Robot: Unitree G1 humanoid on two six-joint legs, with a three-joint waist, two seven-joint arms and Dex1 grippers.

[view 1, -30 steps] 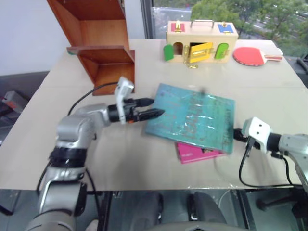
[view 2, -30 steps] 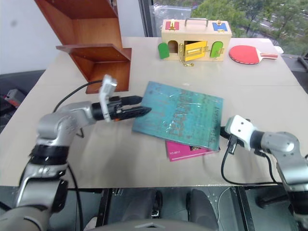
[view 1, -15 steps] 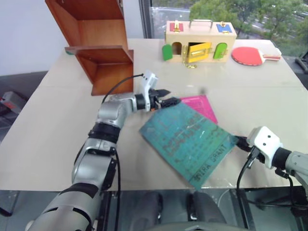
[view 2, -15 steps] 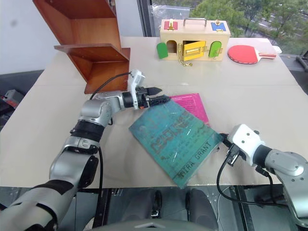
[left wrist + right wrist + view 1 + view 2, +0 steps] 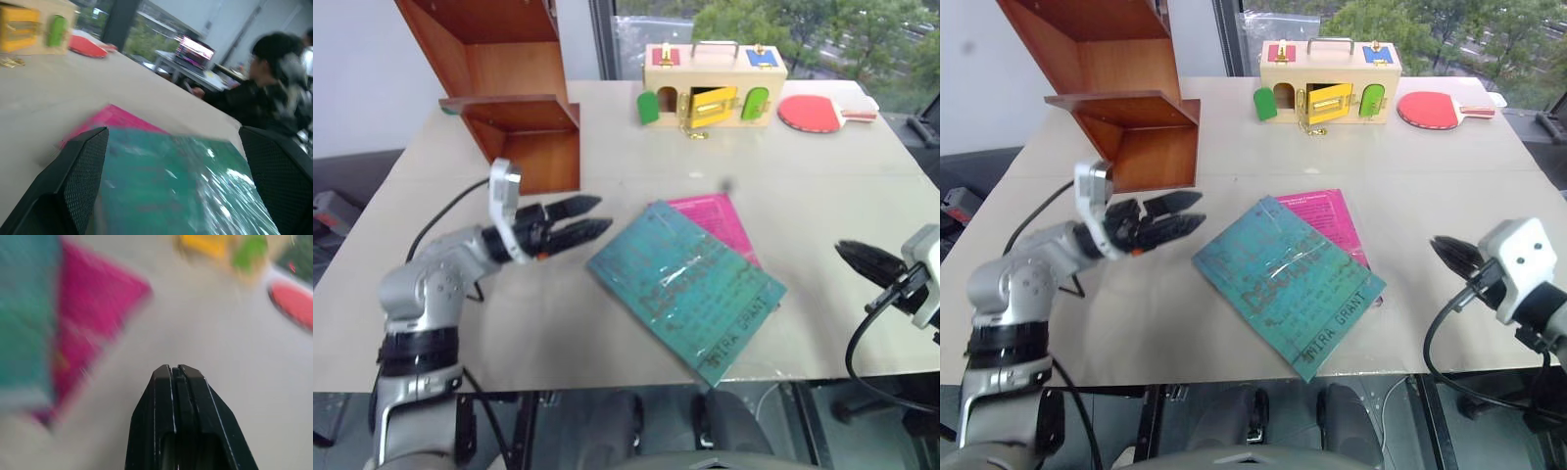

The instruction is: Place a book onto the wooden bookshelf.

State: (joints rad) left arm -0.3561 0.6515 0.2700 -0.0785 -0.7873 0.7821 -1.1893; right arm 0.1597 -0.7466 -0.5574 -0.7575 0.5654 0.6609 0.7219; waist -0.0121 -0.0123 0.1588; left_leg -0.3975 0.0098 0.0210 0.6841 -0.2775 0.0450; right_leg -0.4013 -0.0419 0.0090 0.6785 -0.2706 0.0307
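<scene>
Two books lie on the table (image 5: 822, 176): one teal book (image 5: 683, 288) and one pink book (image 5: 713, 219). There is one bookshelf (image 5: 514, 98), one pale box (image 5: 713, 82) with coloured doors and one red paddle (image 5: 822, 112). The teal book lies flat near the table's front edge, between the two grippers, covering the pink book's near part. Its long axis runs diagonally, from the far left corner near the left gripper (image 5: 592, 217) to the near right corner at the front edge; the print on its cover runs across that diagonal. The bookshelf stands at the far left of the table, well apart from the book. The left gripper's fingers are spread wide and empty, pointing toward the book. The right gripper (image 5: 852, 257) has its fingers pressed together, holding nothing, apart from the book
</scene>
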